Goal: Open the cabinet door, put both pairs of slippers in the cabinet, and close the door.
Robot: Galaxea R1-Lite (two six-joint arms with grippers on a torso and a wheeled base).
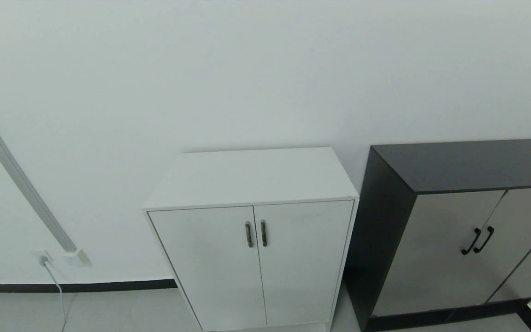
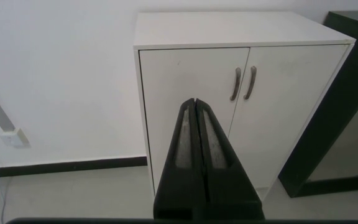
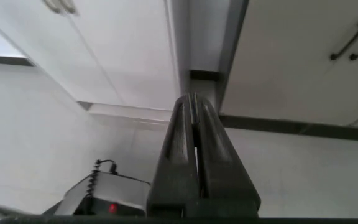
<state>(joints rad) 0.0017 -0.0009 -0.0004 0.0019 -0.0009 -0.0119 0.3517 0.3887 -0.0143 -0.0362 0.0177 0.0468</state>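
White cabinet (image 1: 251, 258) at lower centre of the head view, back against the wall, both doors shut, two upright handles (image 1: 248, 234) side by side at the middle seam. Just beside it, to the right of the frame, a black cabinet (image 1: 385, 230) with pale doors and dark curved handles (image 1: 477, 240), a narrow gap between the two. At lower left, a wall socket (image 1: 42, 257) with a grey cable (image 1: 58, 290) hanging down to the floor (image 1: 109, 313), and a pale conduit (image 1: 12, 170) slanting down the wall to a small box beside it. Dark baseboard (image 1: 72, 287) along the foot of the wall.

White cabinet's foot cut off by the lower edge of the head view; black cabinet cut off at the right edge. Interior of both hidden behind shut doors.

Left end effector (image 2: 195, 102) with fingers pressed together, pointing at the white cabinet's front, well apart from it. Right end effector (image 3: 194, 98) likewise closed up, empty, held low and aimed toward the gap between the cabinets near the floor.
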